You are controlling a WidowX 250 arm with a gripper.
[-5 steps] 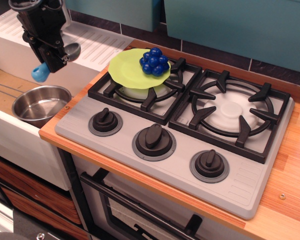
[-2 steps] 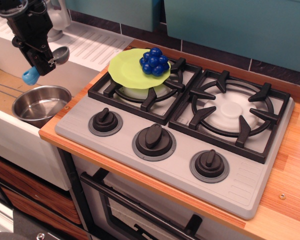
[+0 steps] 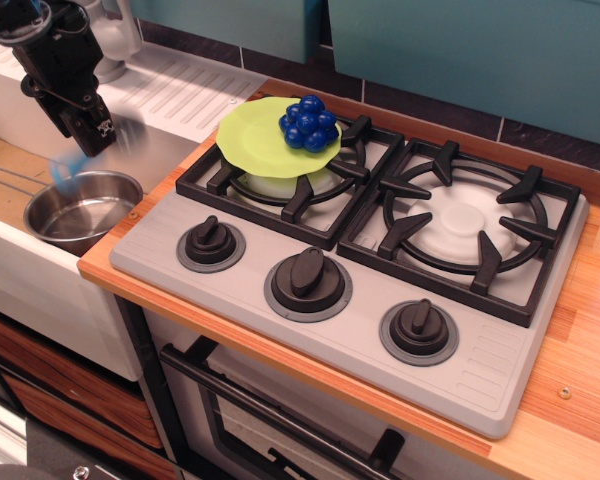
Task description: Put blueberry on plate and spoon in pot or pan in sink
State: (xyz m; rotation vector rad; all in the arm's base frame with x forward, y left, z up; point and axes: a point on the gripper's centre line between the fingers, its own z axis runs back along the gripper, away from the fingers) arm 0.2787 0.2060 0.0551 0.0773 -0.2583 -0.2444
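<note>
A: Nearest, the pot (image 3: 83,209) sits in the sink (image 3: 20,160), handle to the left. The spoon (image 3: 80,165), a blue-and-grey blur, is just above its rim.

B: The step in hand?

A: Likely the drop. Best that the spoon falls well inside the pot's mouth, so it cannot glance off the rim.

B: And the fingers (image 3: 98,140)?

A: Opening and apparently letting go of the spoon, though blur hides the contact.

B: Farther back?

A: The blueberry (image 3: 309,122) rests on the plate (image 3: 255,135), on the left burner (image 3: 290,175).
</note>
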